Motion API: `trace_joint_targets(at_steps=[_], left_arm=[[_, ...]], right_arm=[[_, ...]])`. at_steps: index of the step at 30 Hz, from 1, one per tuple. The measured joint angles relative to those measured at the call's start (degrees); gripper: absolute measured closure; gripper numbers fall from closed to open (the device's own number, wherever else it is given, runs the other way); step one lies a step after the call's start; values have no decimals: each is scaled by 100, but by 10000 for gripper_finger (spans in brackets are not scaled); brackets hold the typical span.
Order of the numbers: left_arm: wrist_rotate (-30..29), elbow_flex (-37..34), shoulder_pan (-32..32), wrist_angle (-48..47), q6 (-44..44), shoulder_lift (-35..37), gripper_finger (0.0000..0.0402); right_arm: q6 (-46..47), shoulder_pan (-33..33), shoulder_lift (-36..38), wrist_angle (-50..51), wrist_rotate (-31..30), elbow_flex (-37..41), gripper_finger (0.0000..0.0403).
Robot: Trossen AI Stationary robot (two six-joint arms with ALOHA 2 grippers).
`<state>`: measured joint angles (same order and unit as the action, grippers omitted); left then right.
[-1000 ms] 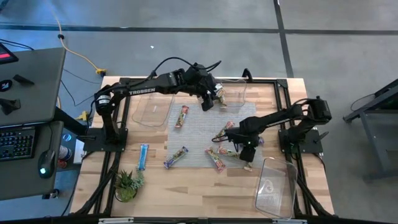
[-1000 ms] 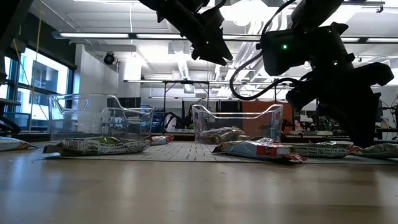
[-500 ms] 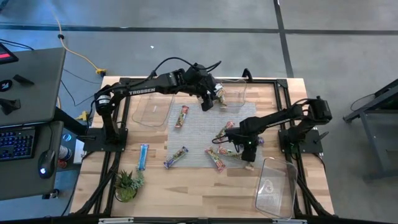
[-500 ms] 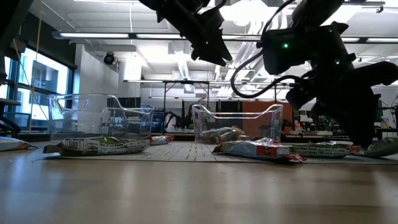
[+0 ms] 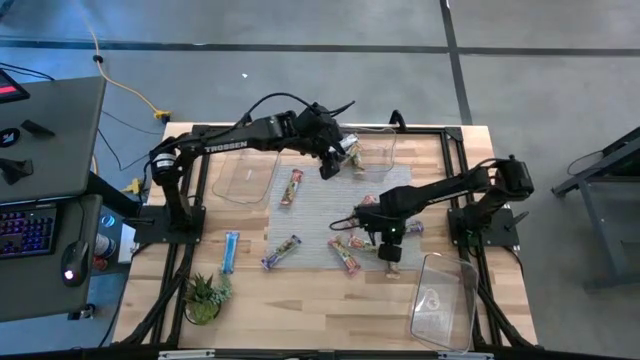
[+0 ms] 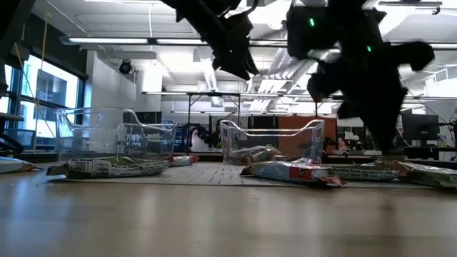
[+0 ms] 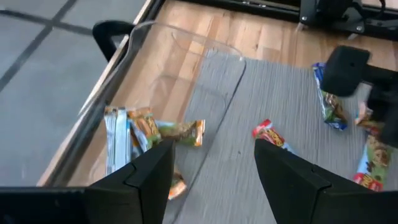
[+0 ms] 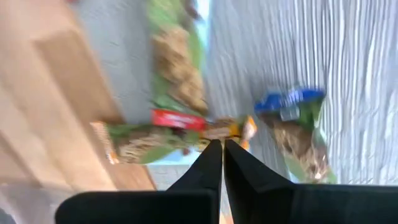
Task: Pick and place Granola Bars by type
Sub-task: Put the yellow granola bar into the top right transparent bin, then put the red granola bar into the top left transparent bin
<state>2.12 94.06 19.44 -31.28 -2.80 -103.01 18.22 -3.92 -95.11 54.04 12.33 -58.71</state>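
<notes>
Several Granola Bars (image 5: 368, 238) sit hidden beneath right tool (image 5: 391, 251).

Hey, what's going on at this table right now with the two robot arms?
Two arms are sorting granola bars scattered on a grey mat into clear bins. The left gripper hangs open over the far bin, which already holds a few bars. The right gripper is down at the mat's right edge, jaws shut and empty just above a green-wrapped bar. Another clear bin waits nearby.
</notes>
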Motion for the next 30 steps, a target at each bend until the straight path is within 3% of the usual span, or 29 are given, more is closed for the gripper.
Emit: trace_joint_targets(at_steps=[8,13,16,26,30], left_arm=[[-21,0,-4,-671,385,494,186],[-16,0,-11,-1058,479,669,186],[-20,0,-13,-1204,608,685,186],[-56,0,-139,-1301,869,685,186],[-58,0,-202,-1303,963,685,186]], right_arm=[[-692,-315,12,573,-688,-1085,402],[-2282,-828,17,741,-791,-1014,388],[-2836,-1155,17,755,-909,-884,366],[-2870,-1992,17,-86,-1866,-344,258],[-2876,-2070,17,-194,-1482,-198,229]])
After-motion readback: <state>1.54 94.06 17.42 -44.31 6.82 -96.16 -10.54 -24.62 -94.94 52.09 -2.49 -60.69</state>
